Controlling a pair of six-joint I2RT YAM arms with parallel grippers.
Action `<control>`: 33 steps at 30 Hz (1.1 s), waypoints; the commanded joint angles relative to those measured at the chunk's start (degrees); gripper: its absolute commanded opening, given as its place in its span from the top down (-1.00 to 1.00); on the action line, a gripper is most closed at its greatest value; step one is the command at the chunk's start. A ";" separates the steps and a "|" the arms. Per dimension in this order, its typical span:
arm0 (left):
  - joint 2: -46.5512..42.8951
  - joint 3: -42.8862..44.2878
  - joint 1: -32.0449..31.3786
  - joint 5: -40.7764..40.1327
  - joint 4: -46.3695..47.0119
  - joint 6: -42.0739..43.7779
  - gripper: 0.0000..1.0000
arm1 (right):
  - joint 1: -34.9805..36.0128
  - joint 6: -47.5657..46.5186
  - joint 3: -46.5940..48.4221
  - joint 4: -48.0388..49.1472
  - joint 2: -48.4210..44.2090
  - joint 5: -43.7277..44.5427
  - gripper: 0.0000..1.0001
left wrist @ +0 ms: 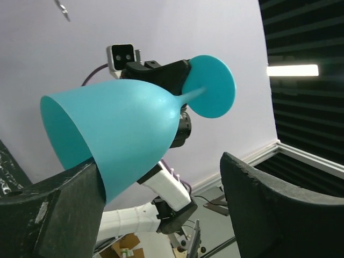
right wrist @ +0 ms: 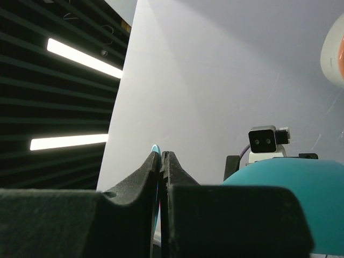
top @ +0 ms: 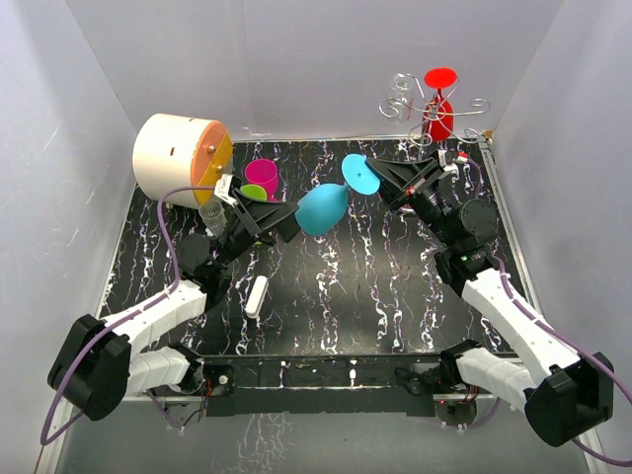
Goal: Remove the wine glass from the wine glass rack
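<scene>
Two grippers (top: 294, 218) (top: 381, 174), one teal glass (top: 322, 208), one rack (top: 399, 103)

the left arm (top: 148, 318) and right arm (top: 515, 326) wear white shells over chunky black joints. a thin purple cable (top: 168, 232) loops off each. the fingers (left wrist: 279, 209) are matte black, scuffed pale; each wrist carries a grey camera box (left wrist: 121, 55).

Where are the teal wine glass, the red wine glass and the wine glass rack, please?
teal wine glass (top: 321, 209): top view, bowl.
red wine glass (top: 439, 118): top view, bowl.
wine glass rack (top: 398, 107): top view, left scroll arm.
</scene>
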 commanded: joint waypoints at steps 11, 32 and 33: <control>1.73 -0.92 -0.54 -2.76 20.19 -11.55 0.07 | 2.86 3.47 -1.55 7.92 2.08 4.37 1.00; -12.14 -5.83 -0.82 -3.73 2.25 -4.38 1.00 | 3.56 -10.49 -10.59 3.81 -5.97 12.89 -0.95; -13.91 -5.72 -0.76 -3.76 -0.76 -3.00 1.00 | 3.35 -13.27 -10.82 1.71 -7.40 13.86 -0.96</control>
